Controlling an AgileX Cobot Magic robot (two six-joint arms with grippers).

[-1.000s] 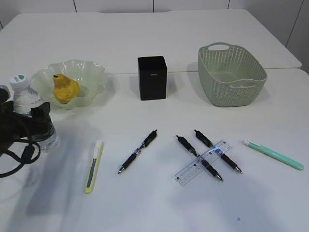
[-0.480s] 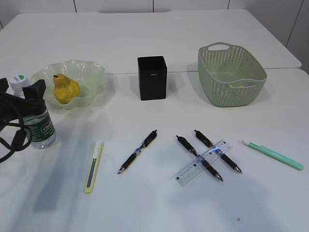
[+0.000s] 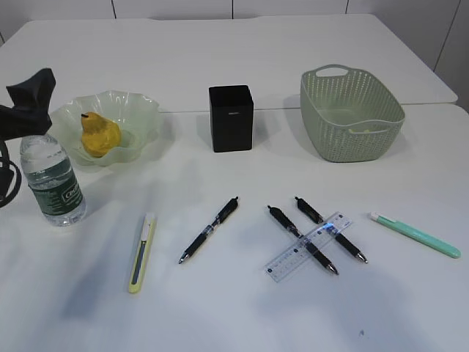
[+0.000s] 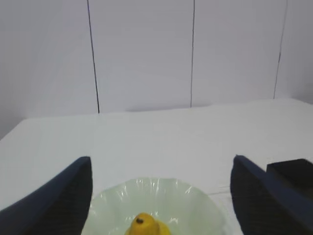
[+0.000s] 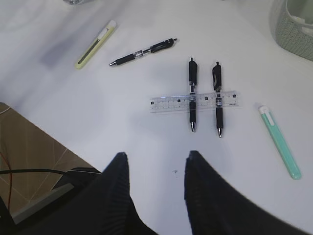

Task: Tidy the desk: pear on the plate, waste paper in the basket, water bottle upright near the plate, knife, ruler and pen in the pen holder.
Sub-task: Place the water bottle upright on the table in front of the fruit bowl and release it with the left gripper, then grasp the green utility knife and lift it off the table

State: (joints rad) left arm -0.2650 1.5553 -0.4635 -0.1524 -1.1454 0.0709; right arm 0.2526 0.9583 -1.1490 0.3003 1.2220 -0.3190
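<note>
Light: bright, even, from overhead.
Shadows: soft grey smudges on the bench [image 3: 242,315], short ones beside the pen holder [image 3: 231,117].
Glare: small glint on the ruler [image 3: 308,246].
Focus: left wrist view soft throughout; near dark fingers [image 5: 115,196] blurred.

Exterior view: from the front, slanting down across the whole table [image 3: 242,315]. Left wrist view: level, facing the far wall — short of the plate [image 4: 195,200], shared with the exterior. Right wrist view: high, angled down on the ruler [image 5: 194,102] — also in the exterior.
</note>
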